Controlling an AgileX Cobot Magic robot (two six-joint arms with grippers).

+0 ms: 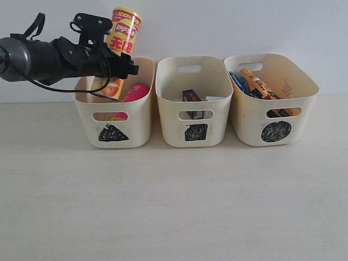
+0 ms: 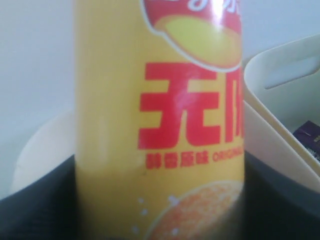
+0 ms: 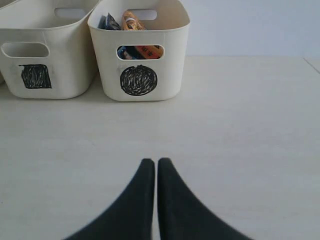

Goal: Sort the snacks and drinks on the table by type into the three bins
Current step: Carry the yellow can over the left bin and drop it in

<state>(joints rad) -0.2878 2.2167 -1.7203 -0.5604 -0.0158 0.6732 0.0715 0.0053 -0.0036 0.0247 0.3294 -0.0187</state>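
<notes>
My left gripper (image 1: pixel 123 66) is shut on the yellow Lay's chip tube (image 1: pixel 120 43), whose label fills the left wrist view (image 2: pixel 160 115). The tube leans with its lower end inside the triangle bin (image 1: pixel 138 128), next to the pink tube (image 1: pixel 136 92) lying there. The square bin (image 1: pixel 174 130) holds the dark purple carton (image 1: pixel 191 96). Orange (image 1: pixel 255 82) and blue (image 1: pixel 237 81) snack bags sit in the circle bin (image 1: pixel 247 128). My right gripper (image 3: pixel 156 161) is shut on nothing, well above the table (image 3: pixel 240 125), short of the circle bin (image 3: pixel 170 60).
The three bins stand side by side along the back wall. The square bin's rim (image 2: pixel 270 75) and the purple carton (image 2: pixel 310 132) show beside the tube in the left wrist view. Bare table (image 1: pixel 174 206) stretches in front of the bins.
</notes>
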